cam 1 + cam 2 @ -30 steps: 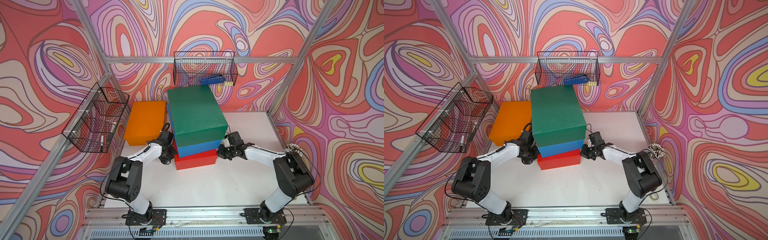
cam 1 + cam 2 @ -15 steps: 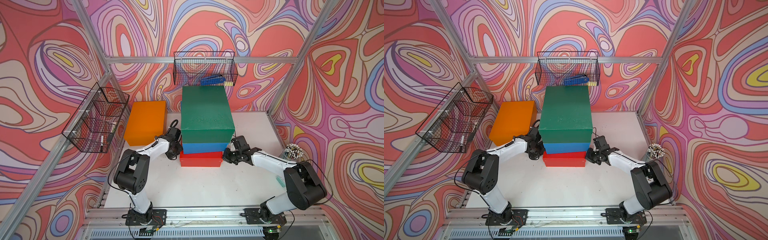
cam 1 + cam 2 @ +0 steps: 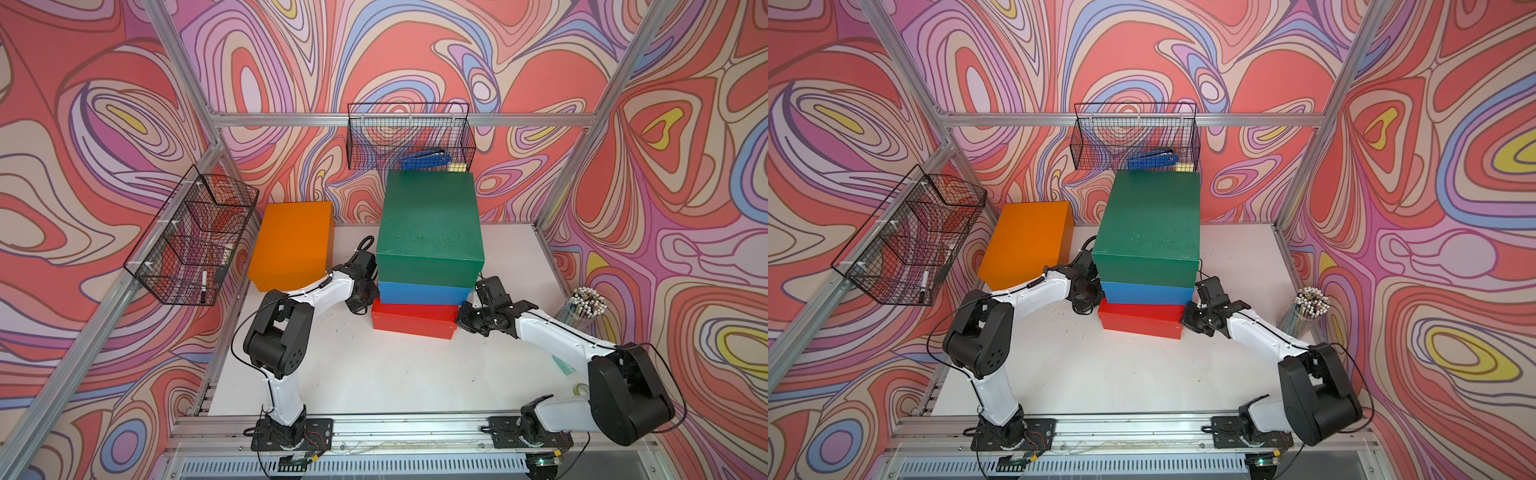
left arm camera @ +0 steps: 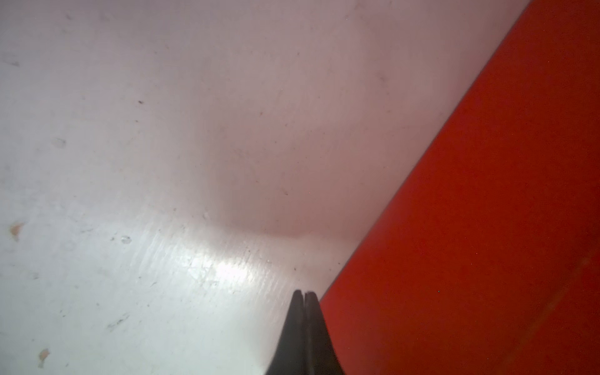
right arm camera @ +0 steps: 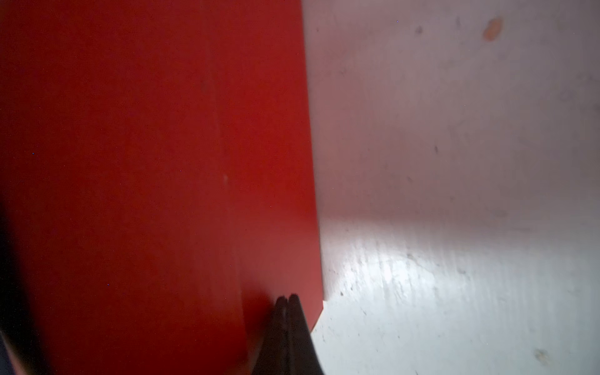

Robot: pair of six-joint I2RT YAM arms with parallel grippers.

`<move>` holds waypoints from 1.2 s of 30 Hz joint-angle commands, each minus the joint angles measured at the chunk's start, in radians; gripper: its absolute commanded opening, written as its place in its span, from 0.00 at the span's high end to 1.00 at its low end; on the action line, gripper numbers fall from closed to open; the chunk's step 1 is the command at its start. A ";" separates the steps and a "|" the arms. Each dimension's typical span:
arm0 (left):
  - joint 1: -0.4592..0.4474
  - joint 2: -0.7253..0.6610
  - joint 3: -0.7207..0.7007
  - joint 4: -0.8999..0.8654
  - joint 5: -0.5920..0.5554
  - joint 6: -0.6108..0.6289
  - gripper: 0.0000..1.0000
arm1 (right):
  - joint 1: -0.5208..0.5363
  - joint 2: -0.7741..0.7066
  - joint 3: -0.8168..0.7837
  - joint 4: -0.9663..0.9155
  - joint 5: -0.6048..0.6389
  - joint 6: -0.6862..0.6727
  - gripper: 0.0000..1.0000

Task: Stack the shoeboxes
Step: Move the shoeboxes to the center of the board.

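A stack of 3 stands mid-counter, toward the far side: the red shoebox (image 3: 415,322) on the counter (image 3: 395,374), the blue shoebox (image 3: 422,293) on it, the dark green shoebox (image 3: 430,224) on top. The orange shoebox (image 3: 293,245) sits alone at the far left, apart from the stack. The left arm (image 3: 320,291) reaches the stack's left side; the left jaws are closed and empty, tips at the foot of the red wall. The right arm (image 3: 552,332) meets the right side; the right jaws are closed and empty, tips by the red shoebox's near corner.
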 commanded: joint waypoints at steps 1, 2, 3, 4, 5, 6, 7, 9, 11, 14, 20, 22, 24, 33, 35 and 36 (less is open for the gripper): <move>-0.123 0.042 0.000 0.050 0.126 -0.035 1.00 | 0.046 -0.047 0.000 0.047 -0.109 -0.009 0.98; -0.128 0.042 -0.004 0.054 0.126 -0.038 1.00 | 0.045 -0.057 -0.004 0.040 -0.107 -0.008 0.98; -0.134 0.039 -0.008 0.057 0.127 -0.040 1.00 | 0.045 -0.069 -0.011 0.032 -0.104 -0.009 0.98; -0.142 0.037 -0.010 0.060 0.125 -0.043 1.00 | 0.045 -0.082 -0.018 0.026 -0.102 -0.008 0.98; -0.148 0.036 -0.012 0.062 0.124 -0.044 1.00 | 0.044 -0.092 -0.024 0.021 -0.102 -0.005 0.98; -0.155 0.036 -0.014 0.063 0.124 -0.045 1.00 | 0.043 -0.104 -0.033 0.015 -0.101 -0.003 0.97; -0.162 0.034 -0.016 0.063 0.123 -0.048 1.00 | 0.043 -0.116 -0.040 0.012 -0.099 -0.001 0.98; -0.177 0.029 -0.020 0.065 0.121 -0.052 1.00 | 0.043 -0.146 -0.058 0.003 -0.091 0.005 0.98; -0.192 0.023 -0.030 0.072 0.122 -0.058 1.00 | 0.043 -0.175 -0.074 -0.009 -0.079 0.010 0.97; -0.212 0.008 -0.052 0.081 0.120 -0.071 1.00 | 0.040 -0.216 -0.095 -0.030 -0.058 0.006 0.97; -0.242 -0.019 -0.092 0.094 0.114 -0.095 1.00 | -0.022 -0.230 -0.098 -0.075 -0.065 -0.055 0.96; -0.250 -0.023 -0.099 0.098 0.110 -0.101 1.00 | -0.047 -0.227 -0.092 -0.083 -0.070 -0.075 0.96; -0.255 -0.023 -0.100 0.103 0.108 -0.106 1.00 | -0.077 -0.224 -0.077 -0.101 -0.071 -0.101 0.96; -0.273 0.013 -0.058 0.105 0.116 -0.109 1.00 | -0.236 -0.175 0.013 -0.209 -0.080 -0.221 0.96; -0.273 0.012 -0.054 0.103 0.109 -0.107 1.00 | -0.261 -0.164 0.030 -0.232 -0.080 -0.231 0.96; -0.272 0.007 -0.054 0.099 0.099 -0.106 1.00 | -0.268 -0.164 0.038 -0.240 -0.075 -0.234 0.96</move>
